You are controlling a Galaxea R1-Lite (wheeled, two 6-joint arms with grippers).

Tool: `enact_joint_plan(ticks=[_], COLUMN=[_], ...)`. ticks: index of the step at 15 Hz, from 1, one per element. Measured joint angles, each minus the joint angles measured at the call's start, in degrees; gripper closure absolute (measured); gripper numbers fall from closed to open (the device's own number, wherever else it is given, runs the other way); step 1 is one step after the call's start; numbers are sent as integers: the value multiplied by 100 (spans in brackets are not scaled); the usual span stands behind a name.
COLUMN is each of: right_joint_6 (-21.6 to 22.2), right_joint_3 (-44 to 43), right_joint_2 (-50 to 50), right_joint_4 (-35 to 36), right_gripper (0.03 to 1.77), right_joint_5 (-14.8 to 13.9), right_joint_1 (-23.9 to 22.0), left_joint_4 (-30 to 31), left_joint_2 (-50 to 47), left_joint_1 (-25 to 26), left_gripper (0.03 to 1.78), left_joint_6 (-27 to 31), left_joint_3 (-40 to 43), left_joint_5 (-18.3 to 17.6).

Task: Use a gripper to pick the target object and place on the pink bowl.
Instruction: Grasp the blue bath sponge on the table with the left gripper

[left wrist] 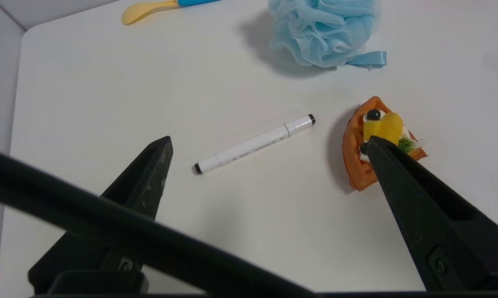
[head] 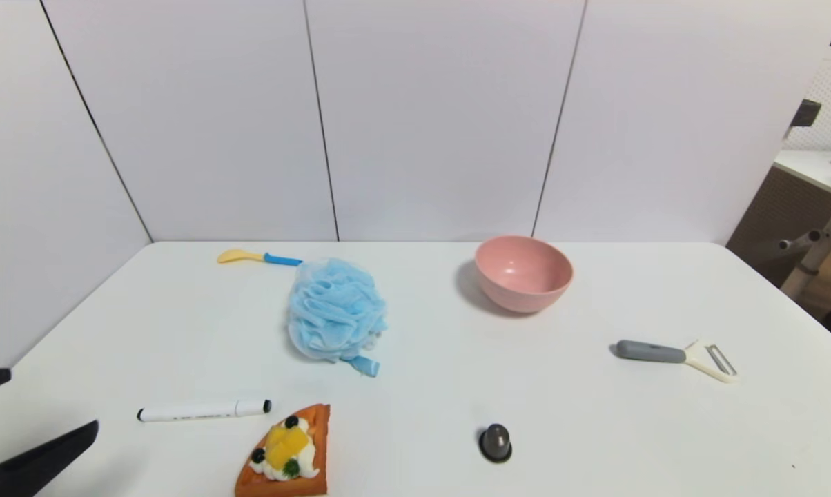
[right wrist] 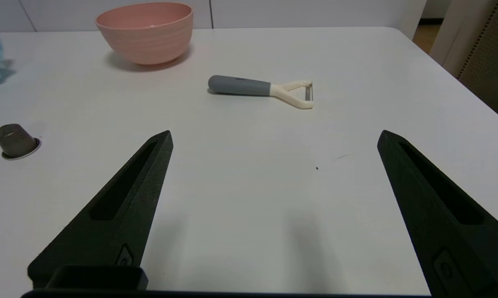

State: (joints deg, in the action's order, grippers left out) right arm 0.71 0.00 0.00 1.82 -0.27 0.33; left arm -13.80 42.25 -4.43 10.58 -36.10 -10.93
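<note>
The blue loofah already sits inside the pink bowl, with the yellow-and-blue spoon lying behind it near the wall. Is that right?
Not quite. The blue loofah lies on the table, apart from the empty pink bowl, as the head view shows. The yellow-and-blue spoon does lie behind it near the wall.

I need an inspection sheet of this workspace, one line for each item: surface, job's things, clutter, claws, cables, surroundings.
Surface: white table, no spills seen.
Job's things: blue loofah lies on the table, left of the pink bowl and apart from it; bowl upright, nothing in it.
Clutter: yellow-and-blue spoon behind the loofah; white marker; toy pizza slice; small grey capsule; peeler.
Claws: left claw open, above the marker, holding nothing; right claw open, holding nothing, above bare table near the peeler.
Cables: a black cable crosses the left wrist view.
Surroundings: white wall panels behind; another desk at far right.
</note>
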Motion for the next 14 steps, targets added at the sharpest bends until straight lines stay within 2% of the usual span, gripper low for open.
enact_joint_plan(ticks=[4, 9, 14], right_joint_6=[2, 4, 17], right_joint_3=[0, 0, 0], right_joint_2=[0, 0, 0], right_joint_4=[0, -2, 0], right_gripper=[9, 9, 9], right_joint_5=[0, 2, 2], right_joint_1=[0, 0, 0], left_joint_4=[61, 560, 844], left_joint_2=[1985, 4509, 6516], left_joint_1=[-550, -1276, -1879], left_gripper=[12, 12, 12], left_joint_6=[308, 369, 374], left_joint_3=[-1180, -2544, -3874], left_joint_5=[-74, -105, -256])
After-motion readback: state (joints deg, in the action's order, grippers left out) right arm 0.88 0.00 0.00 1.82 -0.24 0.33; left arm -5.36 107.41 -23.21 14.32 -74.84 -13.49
